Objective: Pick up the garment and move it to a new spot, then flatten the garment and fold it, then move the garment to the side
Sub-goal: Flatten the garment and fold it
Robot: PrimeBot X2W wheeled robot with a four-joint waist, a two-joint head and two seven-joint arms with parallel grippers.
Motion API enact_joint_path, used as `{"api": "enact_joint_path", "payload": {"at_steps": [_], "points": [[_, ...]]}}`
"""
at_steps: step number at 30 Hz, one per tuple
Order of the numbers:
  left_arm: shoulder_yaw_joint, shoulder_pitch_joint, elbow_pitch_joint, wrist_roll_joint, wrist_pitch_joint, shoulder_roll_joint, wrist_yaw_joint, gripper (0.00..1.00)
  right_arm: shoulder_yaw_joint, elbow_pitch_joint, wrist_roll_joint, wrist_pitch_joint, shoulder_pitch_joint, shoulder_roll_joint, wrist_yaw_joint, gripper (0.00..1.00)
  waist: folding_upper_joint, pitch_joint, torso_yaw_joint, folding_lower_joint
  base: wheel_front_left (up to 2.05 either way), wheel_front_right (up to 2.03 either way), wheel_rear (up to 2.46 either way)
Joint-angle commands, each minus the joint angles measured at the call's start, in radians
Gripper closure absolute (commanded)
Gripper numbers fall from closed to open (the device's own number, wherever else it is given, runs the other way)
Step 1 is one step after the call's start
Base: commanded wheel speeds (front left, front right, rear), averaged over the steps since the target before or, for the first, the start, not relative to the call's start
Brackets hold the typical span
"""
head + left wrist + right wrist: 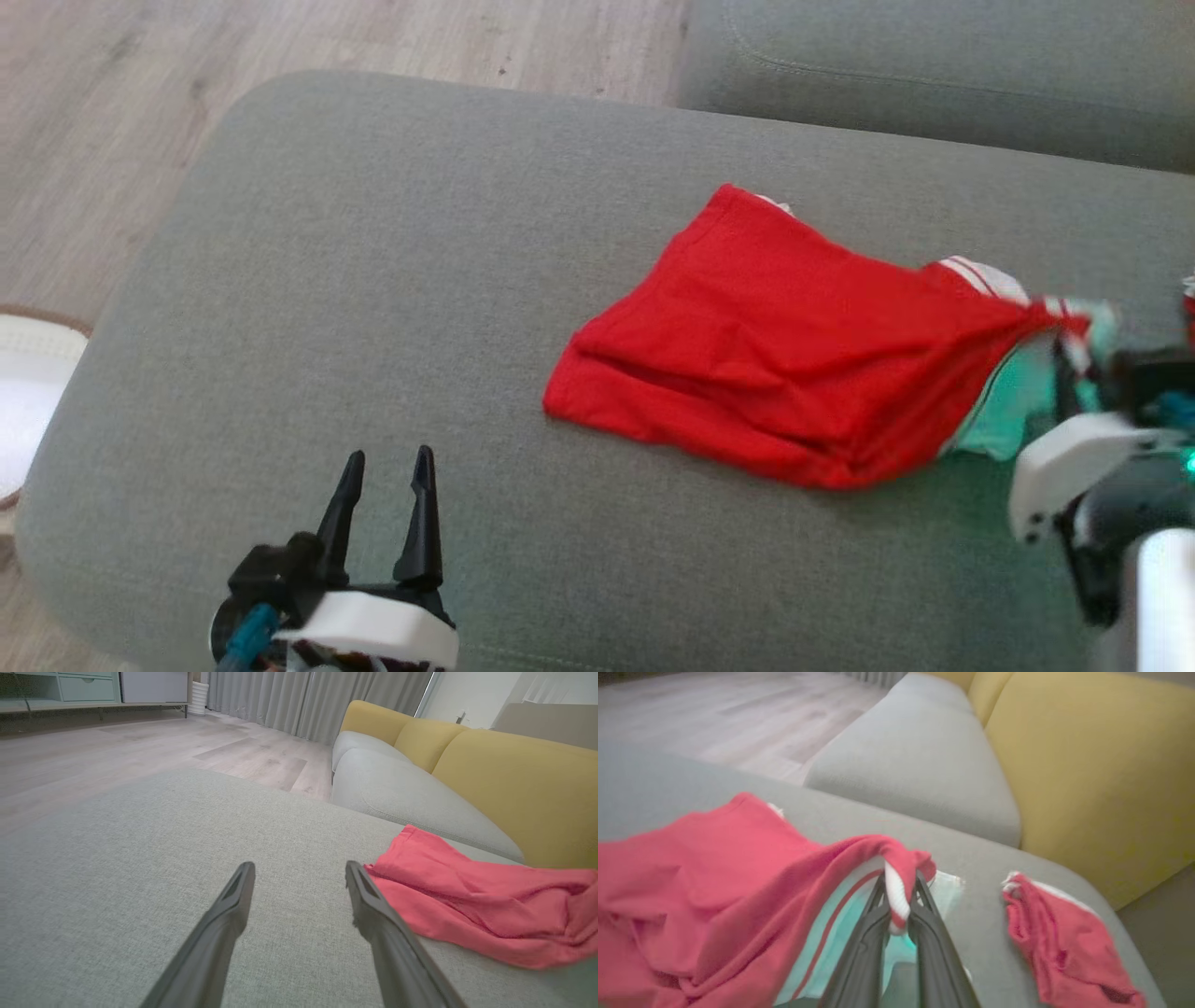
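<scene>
The garment [766, 364] is red with white-striped trim and a white part. It lies rumpled on the grey cushion [373, 280], right of the middle. My right gripper [1064, 345] is shut on its right edge, and in the right wrist view the fingers [924, 933] pinch a bunched fold of red cloth and white trim, lifted a little off the cushion. Near the cushion's front left, my left gripper [389, 457] is open with nothing between its fingers. In the left wrist view the garment [467, 900] lies just right of the left gripper [300, 865].
A second grey seat cushion [934, 65] and yellow backrests [1087, 765] lie behind. Another red piece of cloth with white trim [1059, 938] lies to the right of my right gripper. Wooden floor [112, 112] runs along the left, with a white round thing [28, 392] at the edge.
</scene>
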Motion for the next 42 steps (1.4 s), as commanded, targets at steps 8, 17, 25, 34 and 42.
{"api": "enact_joint_path", "payload": {"at_steps": [8,17,25,34,42], "points": [[0.018,-0.076,-0.012,0.014,-0.012,-0.003,-0.014,0.00,0.002,0.357,-0.010,-0.099,-0.190,-0.022,0.007,1.00,0.0000,0.035,0.048,0.0000,0.00,0.00,0.00],[0.006,-0.094,-0.009,0.022,-0.012,-0.013,-0.019,0.00,-0.061,0.609,-0.093,-0.204,-0.458,-0.054,0.007,1.00,0.0000,0.075,0.080,0.0000,0.00,0.00,0.00],[0.009,-0.105,0.001,0.026,-0.012,-0.026,-0.022,0.00,-0.071,0.788,-0.121,-0.340,-0.606,-0.064,0.007,0.00,0.0000,0.099,0.078,0.0000,0.00,0.00,0.00],[0.023,-0.096,-0.003,0.035,-0.012,-0.024,-0.019,0.00,-0.067,0.857,-0.122,-0.501,-0.636,-0.070,0.007,0.00,0.0000,0.058,0.006,0.0000,0.00,0.00,0.00],[0.024,-0.080,-0.015,0.036,-0.012,-0.022,-0.016,0.00,-0.066,0.842,-0.065,-0.505,-0.503,-0.065,0.007,0.00,0.0000,0.034,-0.060,0.0000,0.00,0.00,0.00]]}}
